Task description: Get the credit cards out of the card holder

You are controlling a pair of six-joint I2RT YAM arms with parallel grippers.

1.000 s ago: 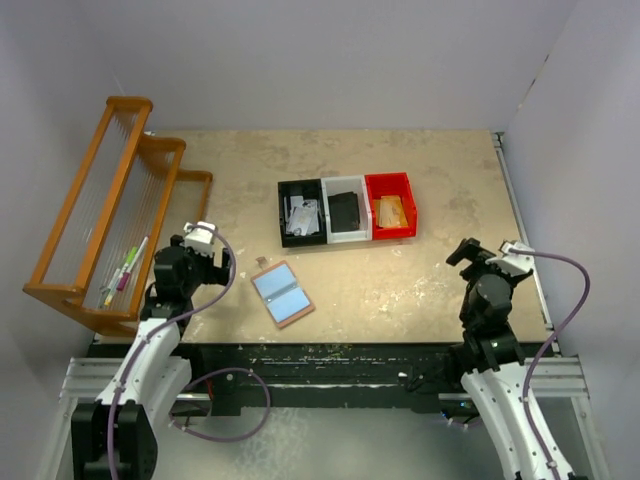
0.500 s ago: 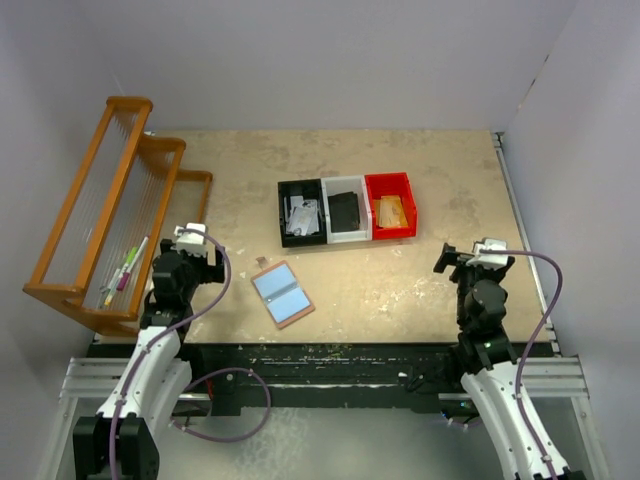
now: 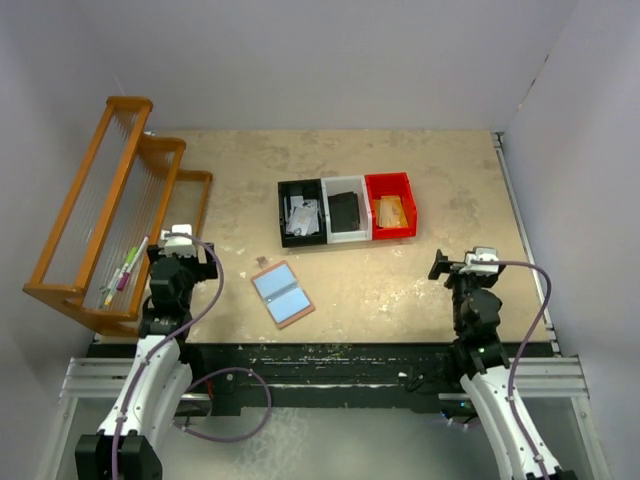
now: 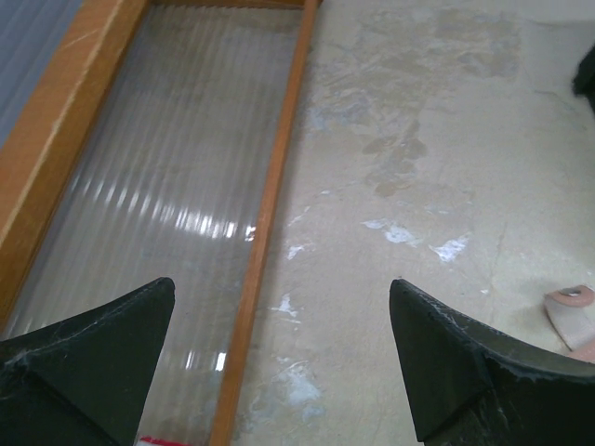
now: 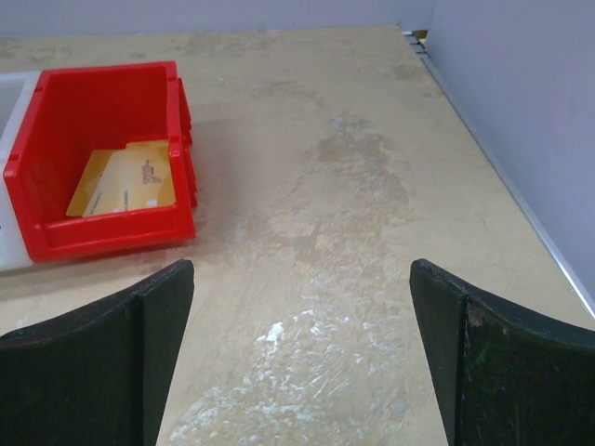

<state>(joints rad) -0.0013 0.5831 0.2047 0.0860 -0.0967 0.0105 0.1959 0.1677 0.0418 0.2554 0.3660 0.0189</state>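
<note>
The card holder lies open on the table, light blue lining up, salmon-pink rim showing. A salmon-pink bit of it shows at the right edge of the left wrist view. Whether any card sits in it I cannot tell. A tan-orange card lies in the red bin. My left gripper is left of the holder, by the rack; its jaws stand wide open over bare table. My right gripper is far right of the holder, open and empty.
A wooden rack with pens leans at the left; its rail runs close past my left fingers. Black, white and red bins stand in a row at mid-table. A wall bounds the right side.
Both arms have shifted slightly, the left drifting left toward the rack and the right drifting left. Both grippers stayed open. The card holder has not moved.
</note>
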